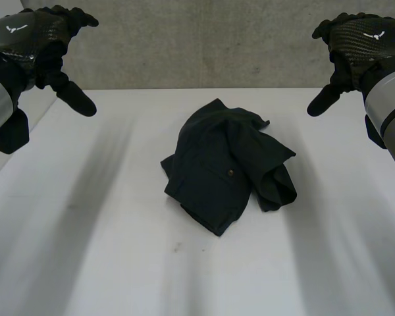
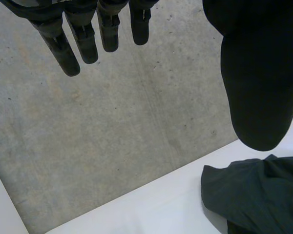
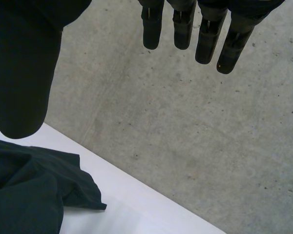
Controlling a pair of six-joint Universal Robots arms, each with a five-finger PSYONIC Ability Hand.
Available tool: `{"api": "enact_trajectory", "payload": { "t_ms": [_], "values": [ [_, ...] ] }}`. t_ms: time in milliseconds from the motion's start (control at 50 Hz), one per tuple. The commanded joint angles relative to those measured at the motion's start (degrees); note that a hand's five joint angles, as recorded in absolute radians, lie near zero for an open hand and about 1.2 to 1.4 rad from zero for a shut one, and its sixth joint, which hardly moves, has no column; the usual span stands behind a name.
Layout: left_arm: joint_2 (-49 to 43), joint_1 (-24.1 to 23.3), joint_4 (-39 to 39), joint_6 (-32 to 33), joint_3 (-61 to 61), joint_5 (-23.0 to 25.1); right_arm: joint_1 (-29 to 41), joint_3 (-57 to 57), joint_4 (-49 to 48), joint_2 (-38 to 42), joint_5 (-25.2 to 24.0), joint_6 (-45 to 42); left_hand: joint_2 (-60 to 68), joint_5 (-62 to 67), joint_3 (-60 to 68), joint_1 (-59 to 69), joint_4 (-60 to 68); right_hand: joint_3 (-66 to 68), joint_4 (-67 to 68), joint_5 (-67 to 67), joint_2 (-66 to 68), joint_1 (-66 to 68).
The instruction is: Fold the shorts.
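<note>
The dark green shorts [image 1: 227,164] lie crumpled in a loose heap in the middle of the white table [image 1: 105,250], a small button showing on the front. My left hand [image 1: 43,43] hovers open above the table's far left corner, well clear of the cloth. My right hand [image 1: 355,43] hovers open above the far right corner, also apart from the shorts. In the left wrist view the fingers [image 2: 71,44] hang straight, and an edge of the shorts [image 2: 256,195] lies below the thumb. The right wrist view shows straight fingers [image 3: 205,39] and a corner of the shorts [image 3: 34,185] under the thumb.
A grey concrete wall [image 1: 204,39] rises behind the table's far edge. Bare white tabletop surrounds the shorts on every side, with wide room at the front.
</note>
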Motion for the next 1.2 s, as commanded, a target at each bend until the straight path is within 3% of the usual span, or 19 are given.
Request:
{"api": "enact_trajectory", "payload": {
  "t_ms": [20, 100, 140, 220, 280, 360, 540, 700, 740, 800, 820, 840, 980, 1080, 1200],
  "values": [
    [-0.4, -1.1, 1.4, 0.1, -1.4, 0.0, -1.8, 0.6, -0.4, 0.0, -1.4, -0.1, -1.4, -2.6, -1.8, 0.3, -1.4, -2.3, -3.7, -4.1, -3.1, -2.0],
    [-1.3, -2.3, 5.0, 0.4, -3.5, 0.5, -1.8, 2.0, -1.2, 0.0, -8.4, -1.3, -0.7, -1.9, -1.1, 1.0, -0.7, -2.3, -3.7, -4.1, -3.1, -2.0],
    [-2.0, -3.1, 8.1, 1.0, -5.1, 0.9, -2.3, 4.8, -1.8, 0.1, -15.5, -2.2, -0.7, -1.9, -1.1, 1.0, -0.7, -2.3, -3.7, -4.1, -3.1, -2.0],
    [-6.7, -4.3, 16.3, 6.0, -10.0, 3.6, -7.1, 12.3, -4.5, 0.0, -25.7, -3.7, -0.4, -1.6, -0.8, 1.3, -0.3, -2.3, -3.7, -4.1, -3.1, -2.0],
    [-12.0, -5.5, 19.5, 10.6, -12.9, 5.1, -10.8, 18.0, -7.2, -0.1, -29.3, -4.0, -0.2, -1.4, -0.6, 1.5, -0.2, -2.3, -3.7, -4.1, -3.1, -2.0],
    [-18.6, -8.8, 21.1, 13.3, -14.7, 5.6, -13.2, 24.4, -11.7, -0.1, -29.1, -3.2, -0.2, -1.4, -0.6, 1.5, -0.2, -2.3, -3.7, -4.1, -3.1, -2.0],
    [-33.8, -9.6, 30.0, 13.8, -12.0, 5.9, -14.8, 37.9, -27.1, -0.2, -28.7, -3.8, -0.5, -1.7, -1.0, 1.2, -0.5, -2.3, -3.7, -4.1, -3.1, -2.0],
    [-38.7, -11.6, 36.0, 13.9, -8.4, 5.8, -14.0, 40.0, -28.9, -0.8, -28.6, -3.8, 2.1, 0.9, 1.7, 3.9, 2.2, -2.3, -3.7, -4.1, -3.1, -2.0],
    [-39.6, -12.1, 37.1, 13.9, -7.9, 5.8, -13.8, 40.3, -29.4, -0.5, -28.7, -4.0, 7.7, 6.5, 7.2, 9.4, 7.7, -2.3, -3.7, -4.1, -3.1, -2.0],
    [-40.8, -12.5, 40.6, 13.5, -7.2, 5.6, -13.8, 40.3, -29.4, -0.2, -28.8, -4.2, 38.6, 37.3, 38.1, 40.3, 38.6, -2.3, -3.7, -4.1, -3.1, -2.0],
    [-41.0, -12.5, 41.4, 13.4, -7.2, 5.4, -13.8, 40.3, -29.4, -0.1, -28.7, -4.4, 49.5, 48.3, 49.1, 51.2, 49.5, -2.3, -3.7, -4.1, -3.1, -2.0],
    [-40.9, -12.4, 43.5, 13.4, -7.2, 4.9, -13.8, 40.4, -29.4, -0.1, -28.8, -4.5, 68.2, 67.0, 67.8, 70.0, 68.3, -2.3, -3.7, -4.1, -3.1, -2.0],
    [-35.7, -10.3, 46.0, 14.5, -7.4, -0.2, -14.0, 40.4, -29.5, 0.0, -28.8, -4.7, 68.6, 67.4, 68.2, 70.3, 68.6, -2.3, -3.7, -4.1, -3.1, -2.0],
    [-26.8, -2.4, 46.2, 14.7, -6.9, -3.6, -13.8, 40.4, -29.5, 0.1, -28.9, -4.7, 68.6, 67.4, 68.2, 70.3, 68.6, -2.3, -3.7, -4.1, -3.1, -2.0],
    [-20.1, 1.6, 46.1, 14.6, -4.7, -3.1, -13.8, 40.1, -29.6, 1.1, -29.0, -4.7, 68.6, 67.4, 68.2, 70.3, 68.6, -2.3, -3.7, -4.1, -3.1, -2.0]
  ]
}}
